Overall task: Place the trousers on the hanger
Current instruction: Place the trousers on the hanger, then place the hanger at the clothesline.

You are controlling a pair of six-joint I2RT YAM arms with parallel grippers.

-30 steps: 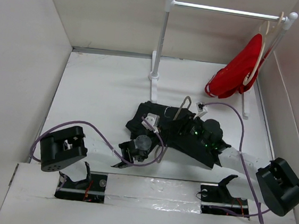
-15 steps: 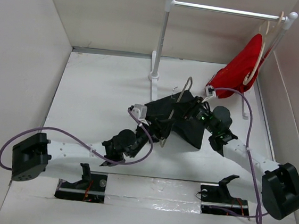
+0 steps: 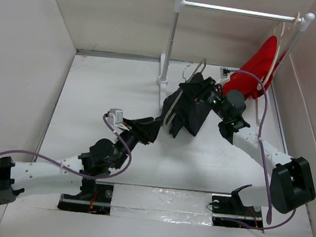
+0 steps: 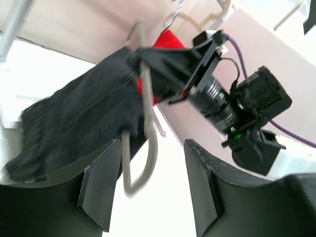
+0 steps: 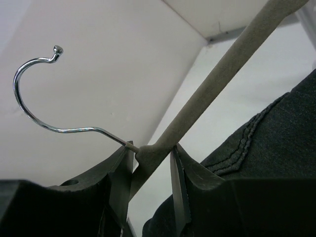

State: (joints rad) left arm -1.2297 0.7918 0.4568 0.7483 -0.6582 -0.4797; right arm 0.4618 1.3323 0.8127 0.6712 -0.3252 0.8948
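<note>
Trousers (image 3: 192,108) draped on hanger (image 3: 171,109), hanger in right gripper (image 3: 208,93) above surface (image 3: 104,90), left gripper (image 3: 155,127) near-left of them, rack (image 3: 169,46) behind, second garment (image 3: 258,68) at rack's right end.

Matt woven cloth trousers (image 5: 269,143); velvety grey hanger (image 5: 217,74), shiny metal hook (image 5: 84,130).

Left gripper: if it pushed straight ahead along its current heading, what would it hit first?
Most likely the hanger, whose rounded lower corner sits between the open fingers of the left gripper. The trousers hang just beside that line. Depth is unclear.
</note>
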